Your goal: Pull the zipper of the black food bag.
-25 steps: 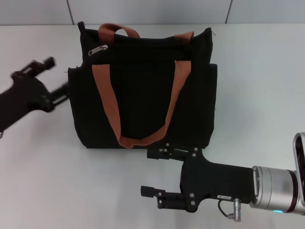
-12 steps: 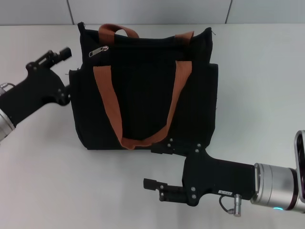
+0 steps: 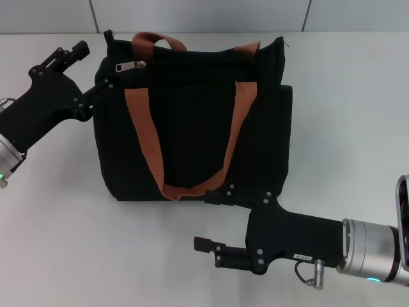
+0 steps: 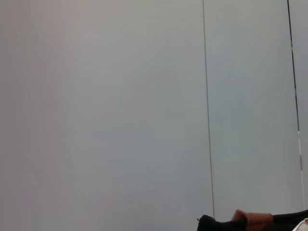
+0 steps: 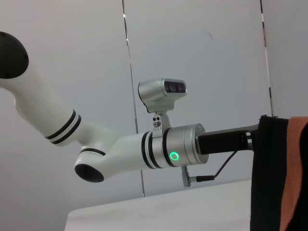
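The black food bag (image 3: pixel 192 121) lies on the white table with its two rust-orange strap handles (image 3: pixel 144 134) across its face. The zipper's silver pull tab (image 3: pixel 130 65) sits near the bag's top left corner. My left gripper (image 3: pixel 91 67) is open at that corner, just left of the pull tab. One of its fingers (image 3: pixel 102 85) touches the bag's left edge. My right gripper (image 3: pixel 214 217) is open at the bag's near edge, its upper finger (image 3: pixel 230 194) against the fabric. The bag also shows in the right wrist view (image 5: pixel 269 183) and as a sliver in the left wrist view (image 4: pixel 255 222).
A grey panelled wall (image 3: pixel 204 16) runs behind the white table (image 3: pixel 345 96). The right wrist view shows my left arm (image 5: pixel 144 151) and its wrist camera unit (image 5: pixel 163 94) beyond the bag.
My left gripper has moved up and right, from beside the bag's left side to its top left corner near the pull tab. The right gripper has barely shifted.
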